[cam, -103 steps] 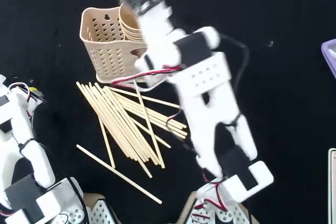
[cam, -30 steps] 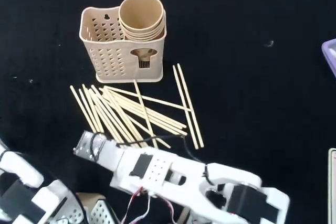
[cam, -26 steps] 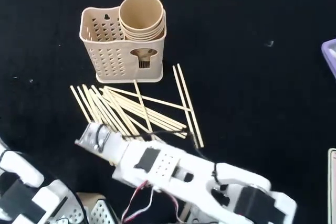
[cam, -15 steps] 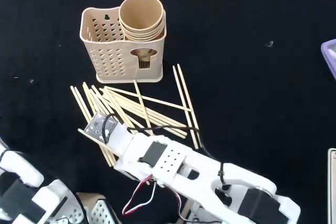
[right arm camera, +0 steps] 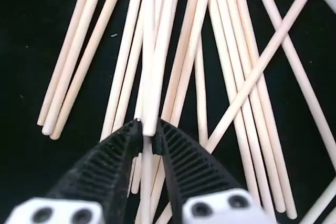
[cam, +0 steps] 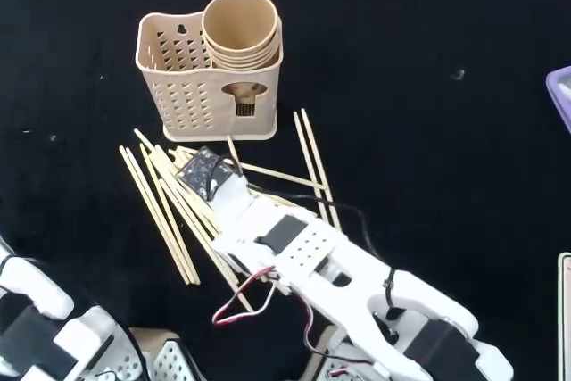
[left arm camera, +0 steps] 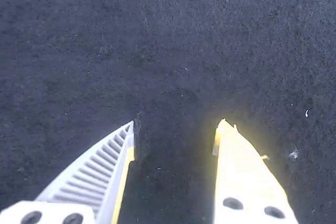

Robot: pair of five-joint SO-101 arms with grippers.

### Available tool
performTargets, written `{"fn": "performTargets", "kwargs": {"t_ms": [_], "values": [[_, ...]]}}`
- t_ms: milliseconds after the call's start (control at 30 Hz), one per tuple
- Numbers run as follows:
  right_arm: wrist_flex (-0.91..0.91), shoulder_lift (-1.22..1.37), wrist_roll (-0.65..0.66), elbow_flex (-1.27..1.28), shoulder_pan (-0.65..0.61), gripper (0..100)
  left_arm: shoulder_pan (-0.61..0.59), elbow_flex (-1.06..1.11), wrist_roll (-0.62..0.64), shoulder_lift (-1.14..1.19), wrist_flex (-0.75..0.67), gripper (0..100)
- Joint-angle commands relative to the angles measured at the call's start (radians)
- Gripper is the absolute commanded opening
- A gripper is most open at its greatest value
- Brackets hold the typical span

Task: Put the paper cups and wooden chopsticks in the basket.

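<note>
Right gripper (right arm camera: 147, 125) pinched tight on one chopstick (right arm camera: 149, 77) lying on the table (right arm camera: 21, 51), left gripper (left arm camera: 176, 123) spread wide, empty, paper cups (cam: 240, 24) stacked in basket (cam: 178, 86).

The left gripper (left arm camera: 176, 129) hangs with its two fingers spread apart above the dark table surface (left arm camera: 168, 40).

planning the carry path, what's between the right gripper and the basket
In the high view, just the ends of a few wooden chopsticks on the black table lie between the right gripper and the basket.
</note>
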Motion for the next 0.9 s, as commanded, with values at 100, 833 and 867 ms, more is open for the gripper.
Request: {"fn": "performTargets", "kwargs": {"t_ms": [100,833,867], "values": [[0.048,-0.033,-0.006,-0.048,0.026,1.1,0.001,-0.062,0.005,-0.031,-0.014,24],[-0.031,-0.033,0.080,-0.147,0.074,1.1,0.012,-0.061,0.005,-0.026,-0.014,24],[-0.051,-0.031,0.071,-0.140,0.060,1.1,0.012,-0.061,0.005,-0.026,-0.014,24]]}}
